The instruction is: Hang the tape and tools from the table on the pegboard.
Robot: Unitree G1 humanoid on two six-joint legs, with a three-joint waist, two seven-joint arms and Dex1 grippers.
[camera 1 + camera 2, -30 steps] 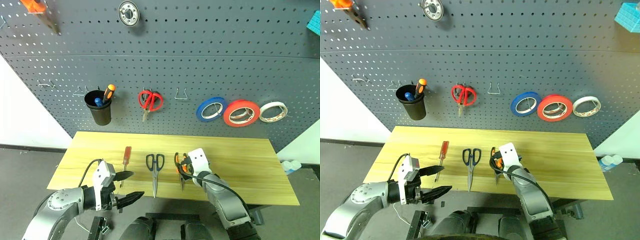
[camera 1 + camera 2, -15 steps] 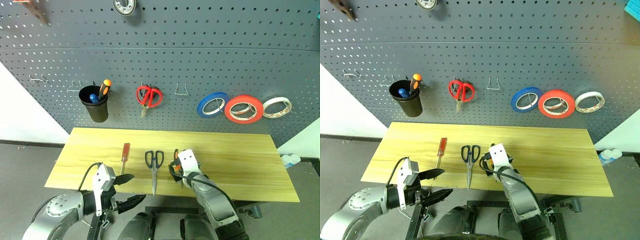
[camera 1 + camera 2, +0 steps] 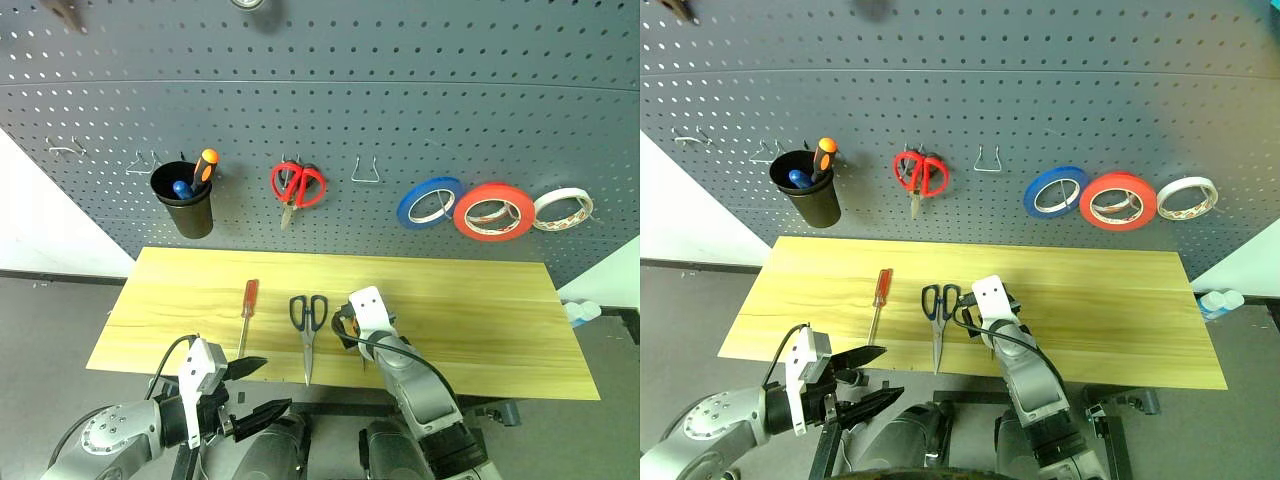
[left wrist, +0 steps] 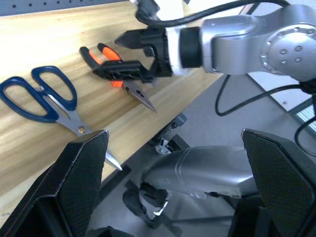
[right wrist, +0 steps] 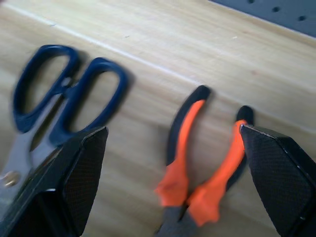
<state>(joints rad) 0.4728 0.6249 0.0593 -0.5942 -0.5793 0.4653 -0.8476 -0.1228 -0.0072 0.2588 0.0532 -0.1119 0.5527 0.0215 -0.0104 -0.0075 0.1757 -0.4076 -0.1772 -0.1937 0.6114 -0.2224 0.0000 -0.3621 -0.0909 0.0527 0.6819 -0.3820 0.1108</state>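
Over the small pliers (image 5: 197, 163) on the table (image 3: 480, 320), the right gripper (image 4: 129, 54) hangs with its two black fingers spread wide, one on each side of the orange-and-black handles, gripping nothing. Just beside the pliers, toward the robot's left, lie the black-handled scissors (image 3: 308, 322), and past them the red-handled screwdriver (image 3: 248, 305), each apart from the next. Off the table's near edge, the left gripper (image 3: 252, 390) hangs with fingers likewise spread and empty. On the pegboard (image 3: 400, 120) behind, the red tape (image 3: 493, 211) hangs between a blue roll (image 3: 428, 202) and a white roll (image 3: 562, 208); red-handled scissors (image 3: 297, 186) and a black cup (image 3: 183, 198) hang further left.
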